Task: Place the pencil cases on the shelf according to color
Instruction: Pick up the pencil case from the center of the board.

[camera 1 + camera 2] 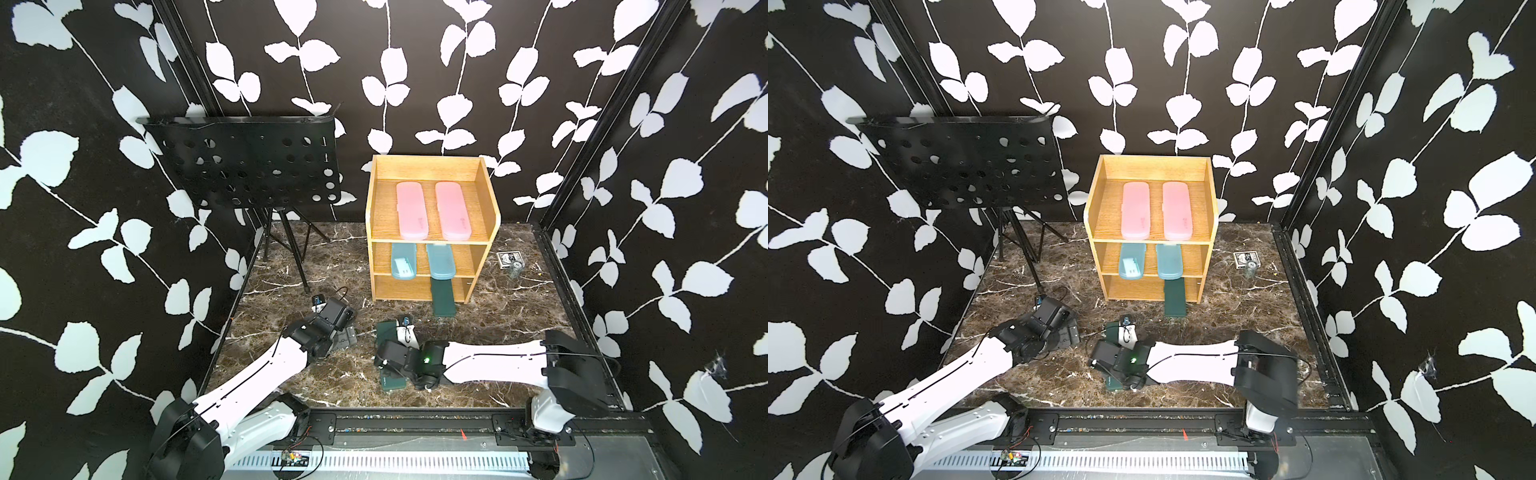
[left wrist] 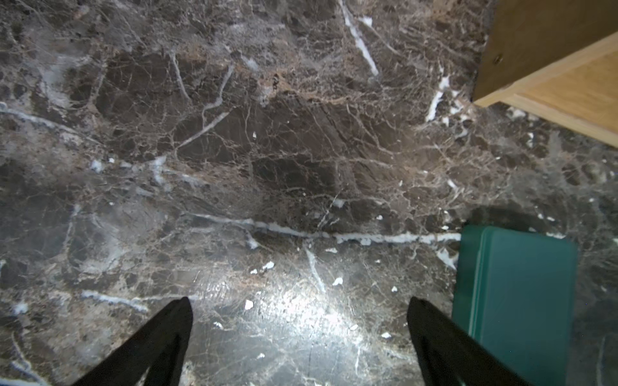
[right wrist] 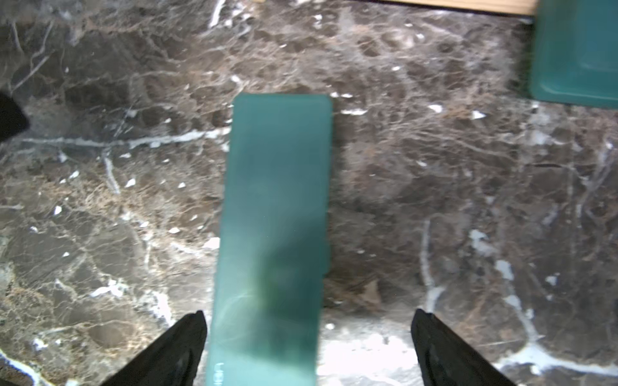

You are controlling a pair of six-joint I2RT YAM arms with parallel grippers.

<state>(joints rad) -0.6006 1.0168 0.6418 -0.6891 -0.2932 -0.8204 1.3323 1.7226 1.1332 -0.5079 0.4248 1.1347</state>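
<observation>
Grained wooden shelf (image 1: 488,195), glossy marble tabletop (image 2: 267,167), matt green plastic case (image 3: 274,200).

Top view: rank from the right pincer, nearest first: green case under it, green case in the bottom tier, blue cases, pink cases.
1. Loose green case: between the jaws of the open right pincer.
2. Shelved green case: sticks out of the bottom tier of the shelf.
3. Blue cases: middle tier.
4. Pink cases: top tier, farthest back.
</observation>
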